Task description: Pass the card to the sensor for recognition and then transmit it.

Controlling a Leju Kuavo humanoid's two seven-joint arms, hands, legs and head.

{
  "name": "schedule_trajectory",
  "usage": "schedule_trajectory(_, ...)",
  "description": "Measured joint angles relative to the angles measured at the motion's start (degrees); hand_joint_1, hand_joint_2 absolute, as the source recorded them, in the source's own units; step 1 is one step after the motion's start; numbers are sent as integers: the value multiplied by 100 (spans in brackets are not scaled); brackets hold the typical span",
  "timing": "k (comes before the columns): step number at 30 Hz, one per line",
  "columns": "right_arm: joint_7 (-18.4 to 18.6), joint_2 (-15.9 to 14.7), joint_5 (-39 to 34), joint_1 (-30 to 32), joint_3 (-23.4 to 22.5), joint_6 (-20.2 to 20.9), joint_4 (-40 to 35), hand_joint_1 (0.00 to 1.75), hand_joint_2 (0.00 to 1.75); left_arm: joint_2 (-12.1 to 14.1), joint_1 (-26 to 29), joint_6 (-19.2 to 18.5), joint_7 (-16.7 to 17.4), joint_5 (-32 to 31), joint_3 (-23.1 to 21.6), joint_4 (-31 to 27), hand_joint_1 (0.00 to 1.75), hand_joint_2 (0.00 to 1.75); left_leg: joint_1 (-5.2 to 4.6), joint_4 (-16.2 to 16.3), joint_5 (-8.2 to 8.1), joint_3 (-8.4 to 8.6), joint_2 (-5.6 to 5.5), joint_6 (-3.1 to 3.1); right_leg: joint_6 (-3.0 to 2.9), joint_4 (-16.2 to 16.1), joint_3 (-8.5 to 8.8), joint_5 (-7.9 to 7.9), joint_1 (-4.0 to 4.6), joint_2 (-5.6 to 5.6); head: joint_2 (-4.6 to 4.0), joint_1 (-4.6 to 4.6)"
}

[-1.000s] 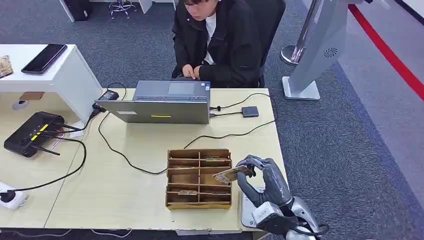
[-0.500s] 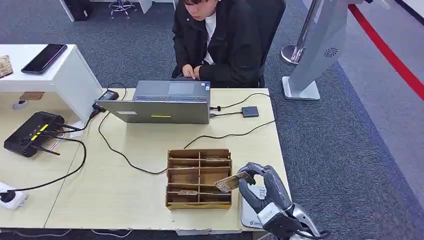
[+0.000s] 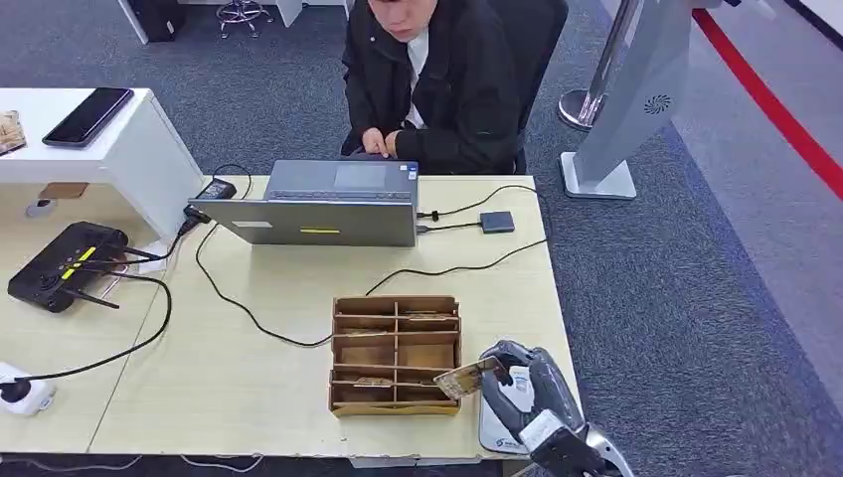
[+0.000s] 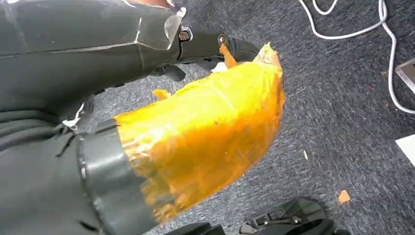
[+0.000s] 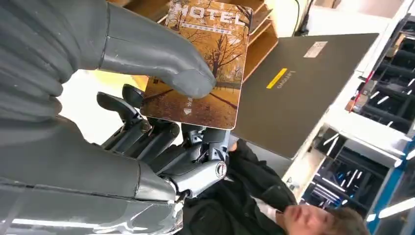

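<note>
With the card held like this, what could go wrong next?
The right hand pinches the card with the thumb on its face and fingers behind it, so it could slip. The card hangs beside the wooden organizer and might clip its wall. The white pad below is mostly hidden, making alignment uncertain.

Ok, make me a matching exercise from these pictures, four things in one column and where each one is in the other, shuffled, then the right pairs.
Things:
1. hotel card
2. laptop
3. wooden divided tray
4. router

Places:
A. far edge of the desk, before the seated person
B. pinched in the right hand
C. left side table, cables attached
D. near edge of the desk, left of the right hand

Pairs: 1-B, 2-A, 3-D, 4-C
</note>
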Motion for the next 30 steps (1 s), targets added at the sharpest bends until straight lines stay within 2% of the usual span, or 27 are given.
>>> schedule_trajectory(30, 238, 44, -474, 181, 125, -111, 605, 175, 175, -7, 0, -15, 11, -114, 0, 0, 0, 0, 0, 0, 0, 0, 0, 0, 0, 0, 0, 0, 0, 0, 0, 0)
